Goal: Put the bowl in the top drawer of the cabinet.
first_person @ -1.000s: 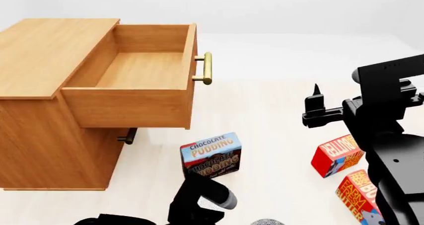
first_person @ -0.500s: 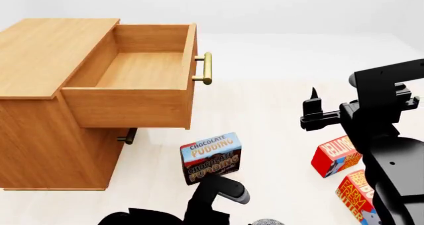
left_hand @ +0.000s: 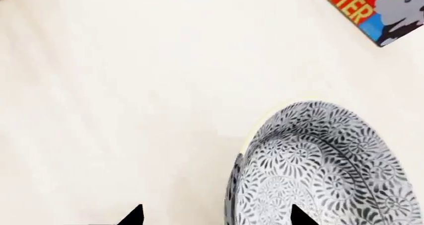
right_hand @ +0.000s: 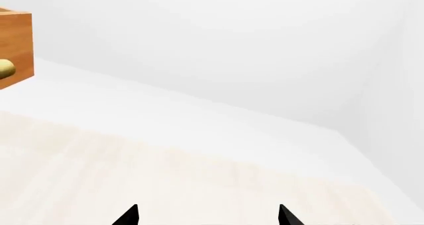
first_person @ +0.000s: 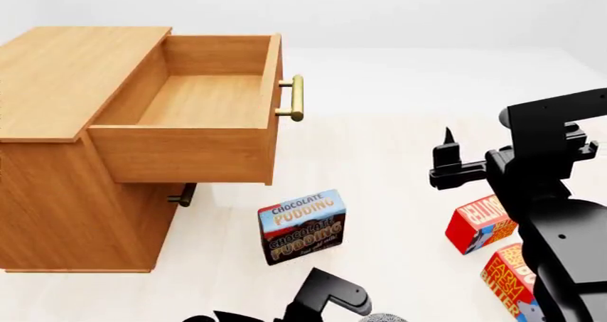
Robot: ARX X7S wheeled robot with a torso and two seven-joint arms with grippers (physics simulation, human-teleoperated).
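two spread fingertips of your left gripper [left_hand: 215,216] hover over the bowl [left_hand: 324,170] at its 9 o'clock rim; lower and pinch; top drawer [first_person: 195,98] already open; right gripper [right_hand: 206,216] spread, idle.

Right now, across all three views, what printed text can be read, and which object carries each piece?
"CHOCOLATE PUDDING", printed twice: on the upright blue and brown pudding box in front of the wooden cabinet.
"BUTTER", partly cut off: on the red and orange box near the head view's right edge; the left wrist view shows "...TTER" on it.
Red and white box beside it: large white lettering, mostly hidden by the right arm, unreadable.
Smaller print on all boxes: too small to read.
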